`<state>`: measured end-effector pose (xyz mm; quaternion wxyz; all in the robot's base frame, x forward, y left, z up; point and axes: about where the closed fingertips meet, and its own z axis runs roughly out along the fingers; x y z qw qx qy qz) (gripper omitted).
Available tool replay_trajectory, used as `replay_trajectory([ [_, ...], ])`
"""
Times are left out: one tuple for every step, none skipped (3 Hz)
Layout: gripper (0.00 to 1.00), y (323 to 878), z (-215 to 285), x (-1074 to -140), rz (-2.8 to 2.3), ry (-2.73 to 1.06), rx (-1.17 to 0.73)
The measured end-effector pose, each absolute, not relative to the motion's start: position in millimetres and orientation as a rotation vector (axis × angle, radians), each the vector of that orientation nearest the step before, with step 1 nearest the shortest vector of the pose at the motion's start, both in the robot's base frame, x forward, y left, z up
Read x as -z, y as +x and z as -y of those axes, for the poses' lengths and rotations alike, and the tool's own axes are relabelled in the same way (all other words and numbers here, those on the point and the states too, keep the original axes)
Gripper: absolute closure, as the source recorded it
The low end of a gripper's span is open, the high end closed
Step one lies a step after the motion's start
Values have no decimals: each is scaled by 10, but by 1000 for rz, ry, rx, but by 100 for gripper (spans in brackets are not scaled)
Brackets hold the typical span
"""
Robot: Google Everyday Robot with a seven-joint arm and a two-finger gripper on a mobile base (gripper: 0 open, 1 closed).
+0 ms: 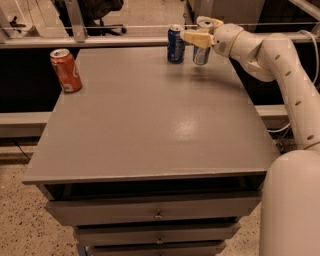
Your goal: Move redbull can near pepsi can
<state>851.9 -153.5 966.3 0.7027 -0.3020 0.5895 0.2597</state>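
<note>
Three grey drawer fronts [150, 214] with small metal knobs stack below the near edge of the grey table [150, 120], an open gap under its top. Lower right, nearest of all: white rounded robot body [292, 205], from which the white segmented arm [295, 85] rises along the table's right side and bends left over the far edge. Mid-distance, left edge of the table: one orange-red can [66, 70], upright, silver top, pale markings on the side, no lettering legible; it stands well apart from the other two cans. Far edge, right of centre: pepsi can [175, 45], dark blue with white markings, upright, silver top, wording not readable. Just beside it on its right, not touching: redbull can [201, 55], slim, silver with blue patches, upright, label text illegible. The gripper [199, 31] sits at this can's upper half, one yellowish finger [195, 37] crossing the near side of the can toward the pepsi can, the other behind it near the rim; the grip is closed around the redbull can. A faint shadow lies on the table under the can; whether its base rests on the surface cannot be told. Beyond the table: a metal rail [100, 41], then a pale floor with a dark chair [90, 10].
</note>
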Motion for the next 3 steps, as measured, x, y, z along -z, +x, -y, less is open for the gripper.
replay_trajectory([
  [100, 8640, 1498, -9601, -1296, -663, -568],
  [100, 8742, 1470, -9532, -1319, -662, -542],
  [100, 8815, 1432, -9491, -1344, -674, -519],
])
